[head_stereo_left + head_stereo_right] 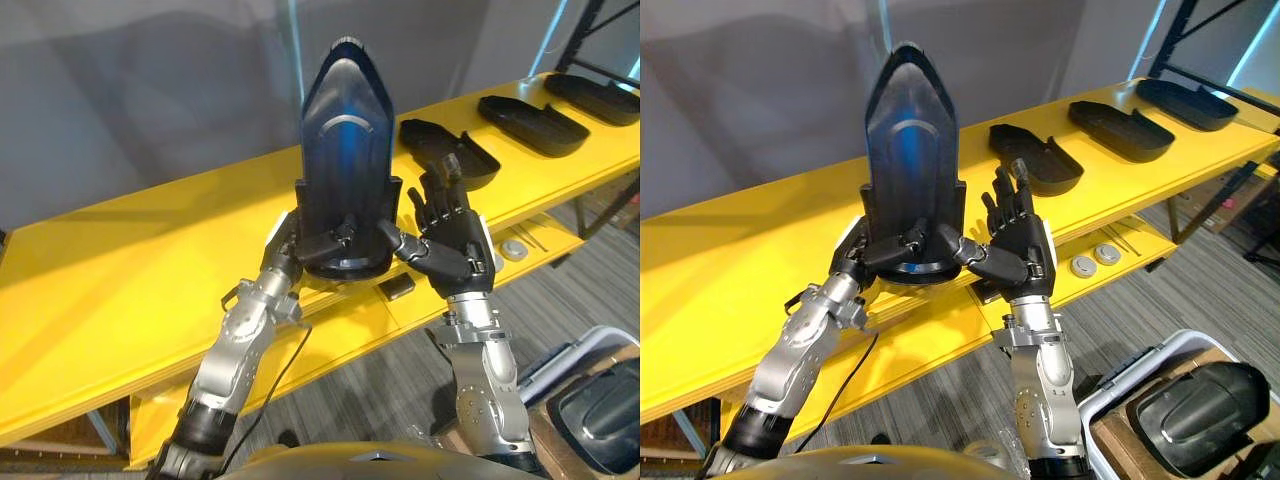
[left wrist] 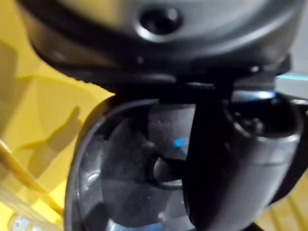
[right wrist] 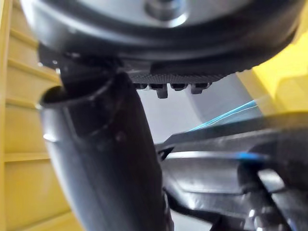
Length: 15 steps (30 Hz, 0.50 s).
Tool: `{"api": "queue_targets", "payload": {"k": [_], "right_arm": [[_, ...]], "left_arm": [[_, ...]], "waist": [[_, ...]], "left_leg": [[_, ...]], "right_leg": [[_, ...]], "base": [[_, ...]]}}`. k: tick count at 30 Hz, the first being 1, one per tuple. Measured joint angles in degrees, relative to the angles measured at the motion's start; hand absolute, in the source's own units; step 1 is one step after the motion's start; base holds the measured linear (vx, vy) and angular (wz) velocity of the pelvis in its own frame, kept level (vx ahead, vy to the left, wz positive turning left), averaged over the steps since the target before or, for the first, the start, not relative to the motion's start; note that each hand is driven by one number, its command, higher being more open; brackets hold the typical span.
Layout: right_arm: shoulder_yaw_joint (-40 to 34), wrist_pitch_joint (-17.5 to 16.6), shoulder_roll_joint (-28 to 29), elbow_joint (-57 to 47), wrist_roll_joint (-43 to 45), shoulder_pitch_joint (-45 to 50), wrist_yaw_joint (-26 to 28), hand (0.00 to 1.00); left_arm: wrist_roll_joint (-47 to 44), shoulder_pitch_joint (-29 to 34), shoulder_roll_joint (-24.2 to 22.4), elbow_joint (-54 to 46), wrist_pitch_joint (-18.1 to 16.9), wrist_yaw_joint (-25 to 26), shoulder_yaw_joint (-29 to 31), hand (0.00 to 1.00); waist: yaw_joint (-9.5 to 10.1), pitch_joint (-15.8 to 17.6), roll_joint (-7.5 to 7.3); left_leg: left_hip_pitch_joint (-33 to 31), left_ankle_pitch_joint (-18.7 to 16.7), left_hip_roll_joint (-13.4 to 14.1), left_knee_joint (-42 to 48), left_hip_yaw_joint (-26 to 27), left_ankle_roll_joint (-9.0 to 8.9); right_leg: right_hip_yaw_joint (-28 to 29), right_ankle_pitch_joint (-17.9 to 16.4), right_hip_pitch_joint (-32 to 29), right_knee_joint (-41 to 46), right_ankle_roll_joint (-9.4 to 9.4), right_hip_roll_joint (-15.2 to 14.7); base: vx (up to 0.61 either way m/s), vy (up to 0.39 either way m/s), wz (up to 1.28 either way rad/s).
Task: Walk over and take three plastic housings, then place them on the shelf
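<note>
Left eye view: five housings total. One held housing (image 1: 345, 150) is upright above the yellow shelf (image 1: 120, 270), long axis vertical, pointed tip up, wide base down. The left robot hand (image 1: 285, 252) grips the base, thumb across the front, fingers behind. The right robot hand (image 1: 455, 250) sits just beside it, fingers straight and pointing up, thumb touching the base. Three lie flat on the shelf top to the right, apart in a row, long axes roughly across the shelf: first housing (image 1: 450, 150), second housing (image 1: 532, 122), third housing (image 1: 600, 98). The boxed housing (image 1: 1195, 405) lies in a box (image 1: 1120, 390) at lower right. Two round discs (image 1: 1083, 265) are on the lower shelf level.
</note>
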Motion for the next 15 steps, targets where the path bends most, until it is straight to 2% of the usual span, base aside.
{"api": "queue_targets", "payload": {"k": [3, 7, 9, 12, 15], "right_arm": [[1.1, 0.0, -0.3, 0.4, 0.0, -0.1, 0.5, 1.00], [1.8, 0.1, -1.1, 2.4, 0.0, -0.3, 1.4, 1.00], [2.4, 0.9, -1.6, 3.6, 0.0, -0.1, 2.4, 1.00], [3.3, 1.9, -2.0, 4.5, 0.0, -0.1, 3.7, 1.00], [5.2, 2.7, -2.2, 4.5, 0.0, 0.1, 5.2, 1.00]], "left_arm": [[-0.6, -4.8, 0.0, 8.7, 2.0, 4.5, 1.3, 0.00], [-3.3, -10.0, 0.0, 18.0, 2.5, 10.1, 4.0, 0.00], [-5.4, -11.9, 0.1, 21.2, 3.0, 12.8, 6.8, 0.00], [-7.3, -15.9, 1.1, 25.6, 3.4, 17.8, 9.5, 0.00], [-7.8, -18.2, 2.3, 28.3, 3.4, 21.7, 12.9, 0.00]], "waist": [[-1.13, -0.9, -0.37], [-2.01, -1.2, -0.62], [-2.93, -1.2, -0.59], [-3.27, -1.3, -0.48], [-4.67, -1.4, -0.30]], "left_leg": [[-0.1, 0.1, 0.5, 0.0, 1.1, -0.16], [-0.2, 0.5, 0.8, 0.0, 2.0, -0.32], [-0.2, 0.6, 1.0, 0.0, 2.3, -0.40], [-0.4, 0.8, 1.5, 0.0, 3.5, -0.56], [-0.8, 0.9, 1.9, 0.0, 4.3, -0.66]], "right_leg": [[1.3, 0.5, -0.8, -0.1, -0.17, 0.6], [2.6, 1.1, -1.7, 0.0, -0.63, 1.3], [2.9, 1.2, -1.9, 0.0, -0.73, 1.5], [4.1, 1.7, -2.8, 0.0, -0.91, 2.1], [4.9, 2.1, -3.8, 0.0, -1.05, 2.5]], "base": [[-0.02, 0.008, -0.20], [-0.03, 0.002, -0.14], [-0.03, -0.007, -0.13], [-0.03, -0.009, -0.20], [-0.03, -0.008, -0.14]]}}
